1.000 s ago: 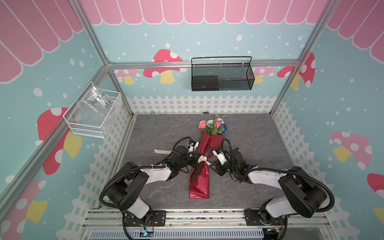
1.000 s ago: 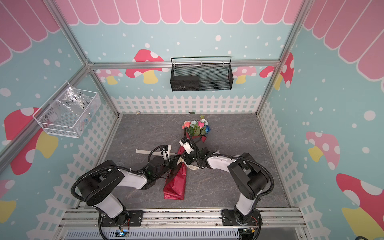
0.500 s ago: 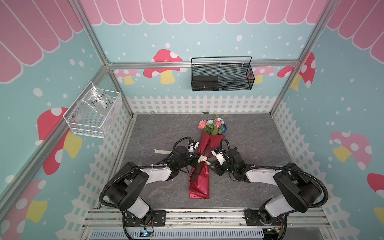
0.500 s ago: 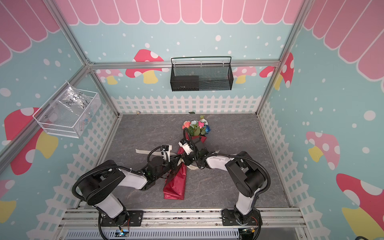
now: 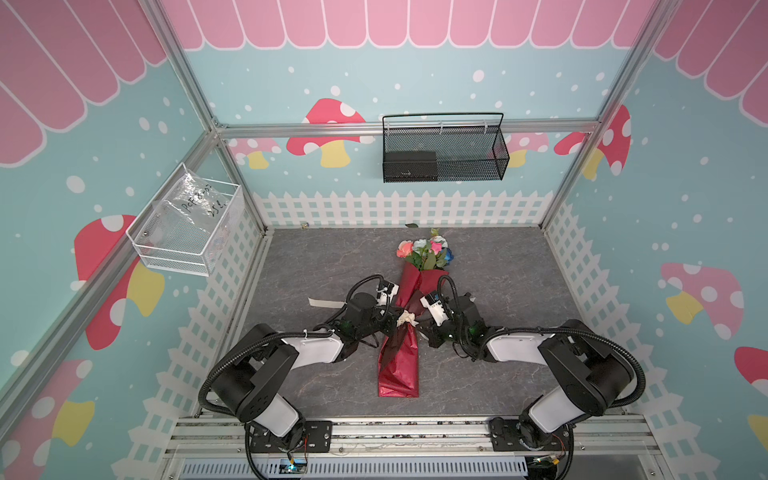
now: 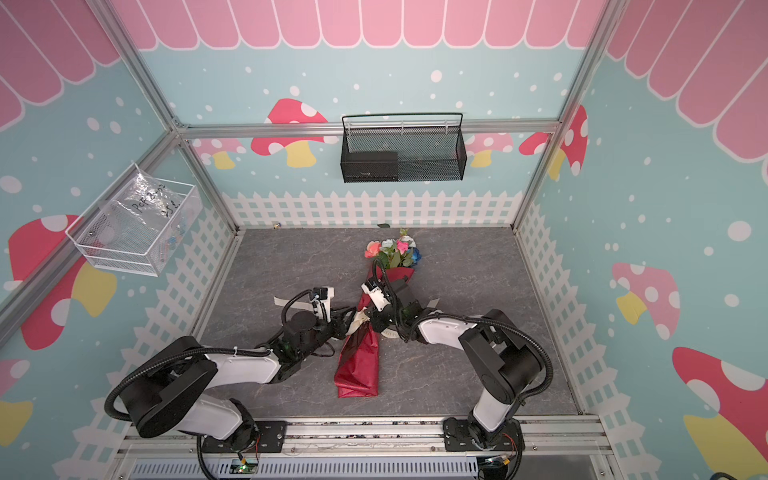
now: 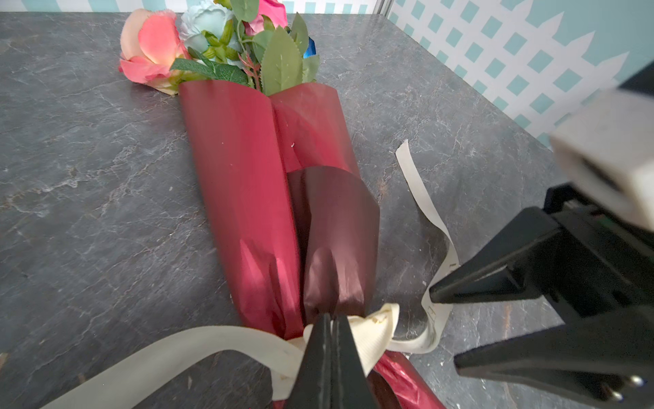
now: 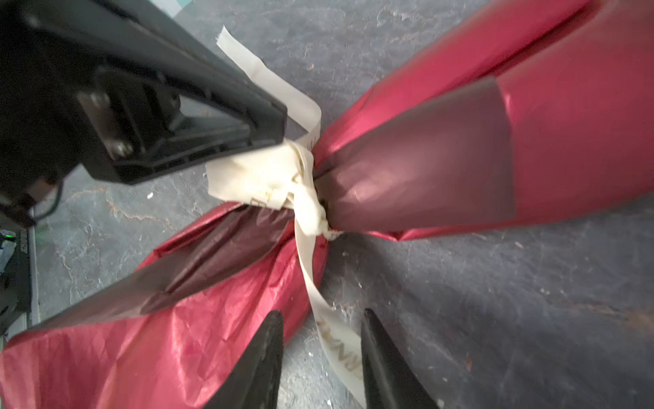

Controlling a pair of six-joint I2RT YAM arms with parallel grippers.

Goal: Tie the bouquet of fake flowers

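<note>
Left gripper (image 7: 331, 320): jaws were pressed together, tips at the ribbon knot (image 7: 375, 329); whether they pinched any ribbon could not be told. Right gripper (image 8: 322, 311): jaws stood parted just beside the knot, with 1 ribbon tail (image 8: 338, 343) running between them. Bouquet (image 5: 399, 361): 1 red-wrapped bundle lay flat on the grey table (image 5: 519, 270), cinched at the knot, with its flower heads (image 5: 424, 249) on the knot's far side.

Light: bright, even, overhead | shadows: soft | wrist views: foreground blurred, edges warped
</note>
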